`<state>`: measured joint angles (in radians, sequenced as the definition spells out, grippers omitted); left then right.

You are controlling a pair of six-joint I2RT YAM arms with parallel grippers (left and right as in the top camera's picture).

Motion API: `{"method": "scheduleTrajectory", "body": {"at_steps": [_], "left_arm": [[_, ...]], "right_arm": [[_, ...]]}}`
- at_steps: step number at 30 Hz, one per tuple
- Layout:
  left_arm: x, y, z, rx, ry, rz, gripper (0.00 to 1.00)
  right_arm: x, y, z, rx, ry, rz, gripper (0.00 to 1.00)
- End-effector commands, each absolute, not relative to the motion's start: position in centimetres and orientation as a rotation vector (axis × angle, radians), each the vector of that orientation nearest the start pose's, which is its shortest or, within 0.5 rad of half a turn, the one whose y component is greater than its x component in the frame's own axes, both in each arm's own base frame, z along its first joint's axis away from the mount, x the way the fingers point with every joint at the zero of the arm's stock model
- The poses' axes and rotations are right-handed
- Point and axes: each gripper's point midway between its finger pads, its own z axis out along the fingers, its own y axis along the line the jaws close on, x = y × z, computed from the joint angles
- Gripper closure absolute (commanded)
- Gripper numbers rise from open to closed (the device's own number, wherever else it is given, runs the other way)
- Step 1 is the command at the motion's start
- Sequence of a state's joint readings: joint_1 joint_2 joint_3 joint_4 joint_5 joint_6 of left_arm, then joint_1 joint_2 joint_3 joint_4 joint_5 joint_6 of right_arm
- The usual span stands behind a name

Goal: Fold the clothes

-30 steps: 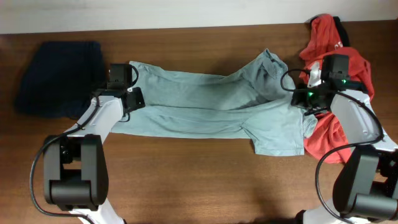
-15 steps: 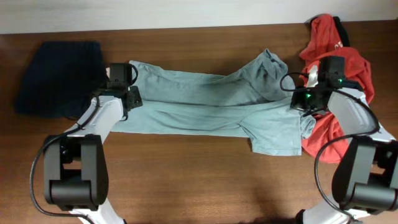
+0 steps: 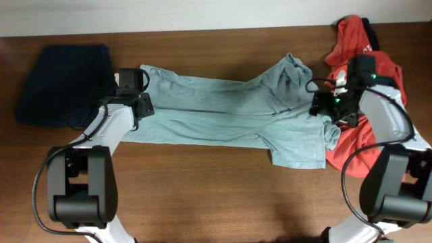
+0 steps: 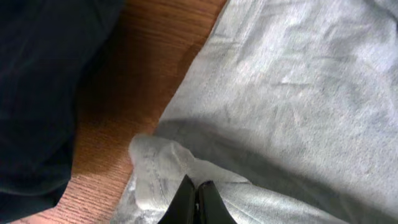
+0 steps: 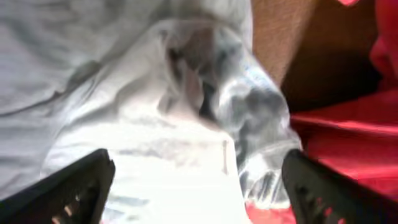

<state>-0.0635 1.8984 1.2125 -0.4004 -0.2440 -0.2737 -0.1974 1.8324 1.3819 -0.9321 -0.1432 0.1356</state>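
Observation:
The pale blue-grey T-shirt [image 3: 223,111] lies spread lengthwise across the middle of the table. My left gripper [image 3: 140,102] is at its left edge; in the left wrist view the gripper [image 4: 196,193] is shut on a fold of the T-shirt [image 4: 298,93]. My right gripper [image 3: 325,108] hangs over the T-shirt's right end. There its fingers [image 5: 78,186] stand wide apart, and the right gripper [image 5: 199,196] is open above the crumpled T-shirt [image 5: 124,93], holding nothing. The orange-red shirt [image 3: 378,67] lies bunched at the far right. The dark navy garment [image 3: 64,84] sits at the far left.
The wooden table [image 3: 202,196] shows bare along the front. In the left wrist view the navy garment [image 4: 37,93] lies just left of the T-shirt's edge, with a strip of wood between them. The orange-red shirt [image 5: 354,143] touches the T-shirt's right end.
My right gripper has opened and let go of the T-shirt's right end, shifting slightly back. The left gripper has stayed shut at the left edge.

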Motion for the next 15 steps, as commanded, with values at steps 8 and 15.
{"method": "scheduleTrajectory", "body": {"at_steps": [8, 15], "left_arm": [[44.5, 1.6, 3.8, -0.361, 2.602, 0.23, 0.99], [44.4, 1.5, 3.7, -0.359, 2.606, 0.221, 0.93]], "right_arm": [[32.4, -0.9, 9.4, 0.398, 3.092, 0.334, 0.28], [29.6, 2.6, 7.5, 0.282, 3.132, 0.108, 0.3]]}}
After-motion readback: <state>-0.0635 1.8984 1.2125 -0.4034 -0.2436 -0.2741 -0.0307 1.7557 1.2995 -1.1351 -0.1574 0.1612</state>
